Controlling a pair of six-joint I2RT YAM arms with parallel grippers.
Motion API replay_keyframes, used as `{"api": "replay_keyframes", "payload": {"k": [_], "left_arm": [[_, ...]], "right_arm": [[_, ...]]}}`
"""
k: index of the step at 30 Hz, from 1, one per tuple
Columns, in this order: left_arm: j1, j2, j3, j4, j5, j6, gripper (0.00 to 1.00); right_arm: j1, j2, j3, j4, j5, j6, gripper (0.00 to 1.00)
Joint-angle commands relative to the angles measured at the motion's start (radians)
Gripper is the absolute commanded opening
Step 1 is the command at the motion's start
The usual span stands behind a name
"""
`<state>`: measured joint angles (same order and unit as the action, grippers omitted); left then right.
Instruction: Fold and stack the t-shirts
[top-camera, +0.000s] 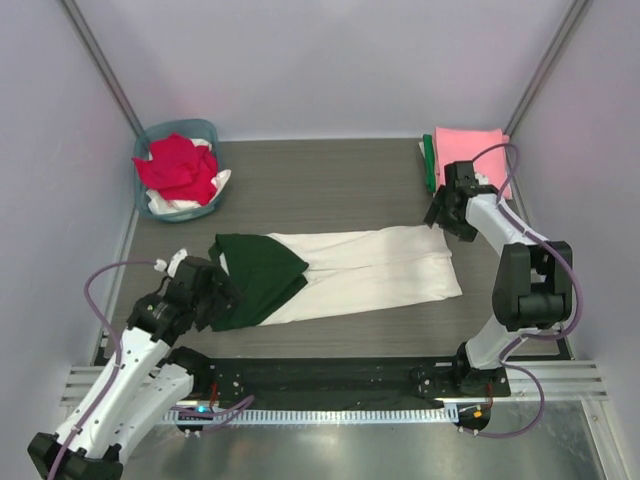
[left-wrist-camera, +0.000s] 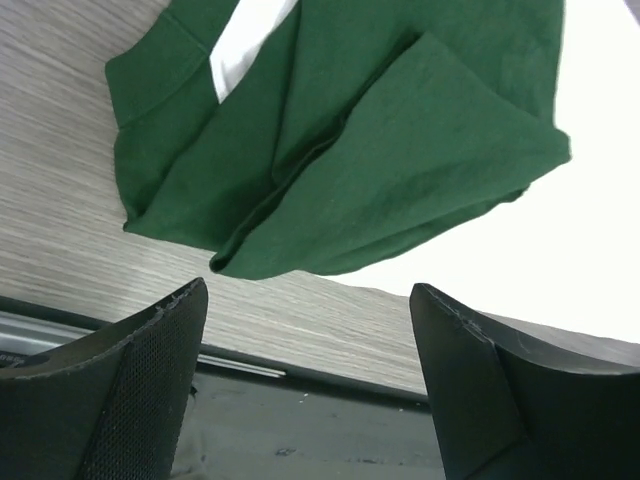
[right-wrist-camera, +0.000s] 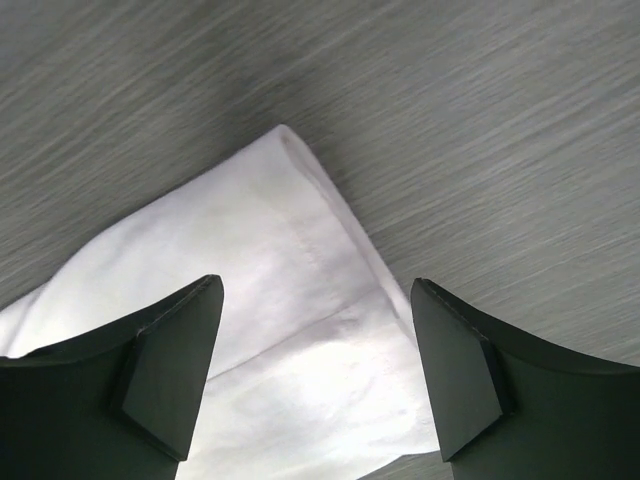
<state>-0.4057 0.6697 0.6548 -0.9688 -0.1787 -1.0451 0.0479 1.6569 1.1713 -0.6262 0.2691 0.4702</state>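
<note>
Shirt (top-camera: 370, 270) corner below right end effector (right-wrist-camera: 315, 283) (jaws apart).

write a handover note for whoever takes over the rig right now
Left hand: open, holds nothing, above the green sleeve end of the cream shirt, near left.
Right hand: open, holds nothing, above that shirt's far right hem corner.
Things: cream shirt lies flat in the middle as a long strip, sleeves folded in. Pink shirt folded at far right, green shirt at its edge. Red shirt and white shirt crumpled in the basket, far left.
Done: pink and green folded; cream partly.
Left: fold cream across, stack it, then red and white.
</note>
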Motion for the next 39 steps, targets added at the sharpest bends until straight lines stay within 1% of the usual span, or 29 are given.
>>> {"api": "replay_keyframes", "payload": {"k": [1, 2, 3, 4, 7, 8, 10, 11, 17, 18, 20, 21, 22, 24, 25, 27, 28, 30, 31, 32, 33, 34, 35, 36, 37, 38, 39], "left_arm": [[-0.004, -0.033, 0.003, 0.050, -0.002, -0.030, 0.82], [-0.004, -0.022, 0.008, 0.071, -0.002, -0.015, 0.81], [-0.002, -0.001, 0.012, 0.105, 0.002, -0.013, 0.80], [-0.002, 0.049, 0.017, 0.123, 0.008, -0.012, 0.79], [-0.004, 0.157, 0.039, 0.211, 0.010, 0.007, 0.77], [-0.004, 0.236, 0.051, 0.232, 0.005, 0.010, 0.77], [-0.005, 0.310, 0.062, 0.291, -0.004, 0.011, 0.77], [-0.005, 0.374, 0.069, 0.314, -0.007, 0.016, 0.77], [-0.002, 0.597, 0.089, 0.467, -0.025, 0.020, 0.77], [-0.002, 0.649, 0.098, 0.473, -0.028, 0.022, 0.77], [-0.004, 0.705, 0.130, 0.481, -0.036, 0.030, 0.77], [-0.002, 0.731, 0.146, 0.492, -0.051, 0.036, 0.77], [-0.004, 0.787, 0.157, 0.496, -0.059, 0.048, 0.77], [0.001, 0.855, 0.221, 0.493, -0.082, 0.059, 0.77], [0.001, 0.930, 0.250, 0.489, -0.087, 0.062, 0.77], [-0.001, 1.029, 0.363, 0.463, -0.097, 0.080, 0.77], [0.001, 1.139, 0.464, 0.449, -0.096, 0.089, 0.77], [0.001, 1.250, 0.595, 0.385, -0.091, 0.123, 0.78], [0.001, 1.316, 0.743, 0.357, -0.084, 0.135, 0.79], [0.002, 1.423, 0.826, 0.296, -0.079, 0.146, 0.79], [0.001, 1.486, 0.911, 0.266, -0.070, 0.177, 0.79], [0.001, 1.543, 1.004, 0.237, -0.061, 0.192, 0.80], [0.001, 1.661, 1.201, 0.164, -0.035, 0.209, 0.81], [-0.001, 1.712, 1.308, 0.135, -0.010, 0.247, 0.81], [-0.010, 1.754, 1.492, 0.121, 0.020, 0.285, 0.82], [-0.019, 1.792, 1.578, 0.114, 0.059, 0.316, 0.83], [-0.027, 1.839, 1.746, 0.102, 0.074, 0.379, 0.86]], "right_arm": [[0.029, -0.065, 0.067, 0.032, -0.097, 0.005, 0.81], [0.056, -0.063, 0.068, 0.040, -0.116, 0.002, 0.81], [0.069, -0.062, 0.064, 0.052, -0.176, -0.005, 0.81], [0.082, -0.045, 0.062, 0.084, -0.204, -0.011, 0.80], [0.116, -0.002, 0.060, 0.106, -0.292, -0.022, 0.80], [0.119, 0.029, 0.057, 0.108, -0.303, -0.021, 0.79], [0.119, 0.059, 0.041, 0.114, -0.315, -0.022, 0.79], [0.119, 0.085, 0.034, 0.114, -0.317, -0.024, 0.79], [0.119, 0.130, -0.035, 0.125, -0.285, -0.044, 0.78], [0.119, 0.129, -0.056, 0.123, -0.278, -0.042, 0.78], [0.119, 0.121, -0.084, 0.120, -0.274, -0.035, 0.77], [0.119, 0.115, -0.113, 0.117, -0.240, -0.028, 0.77], [0.119, 0.101, -0.130, 0.111, -0.238, -0.004, 0.77], [0.119, 0.078, -0.189, 0.108, -0.255, 0.019, 0.77], [0.119, 0.051, -0.209, 0.111, -0.299, 0.030, 0.78], [0.124, 0.023, -0.277, 0.114, -0.341, 0.062, 0.78], [0.127, -0.020, -0.300, 0.115, -0.372, 0.073, 0.79], [0.148, -0.067, -0.372, 0.115, -0.386, 0.113, 0.79], [0.158, -0.094, -0.399, 0.109, -0.387, 0.136, 0.79], [0.177, -0.159, -0.433, 0.109, -0.392, 0.165, 0.79], [0.237, -0.193, -0.505, 0.131, -0.407, 0.238, 0.79], [0.291, -0.227, -0.540, 0.146, -0.424, 0.286, 0.80], [0.350, -0.299, -0.574, 0.170, -0.454, 0.341, 0.80], [0.413, -0.330, -0.625, 0.224, -0.471, 0.469, 0.81], [0.564, -0.357, -0.633, 0.241, -0.473, 0.528, 0.82], [0.634, -0.380, -0.628, 0.253, -0.459, 0.585, 0.82], [0.750, -0.413, -0.584, 0.234, -0.446, 0.637, 0.84]]}}
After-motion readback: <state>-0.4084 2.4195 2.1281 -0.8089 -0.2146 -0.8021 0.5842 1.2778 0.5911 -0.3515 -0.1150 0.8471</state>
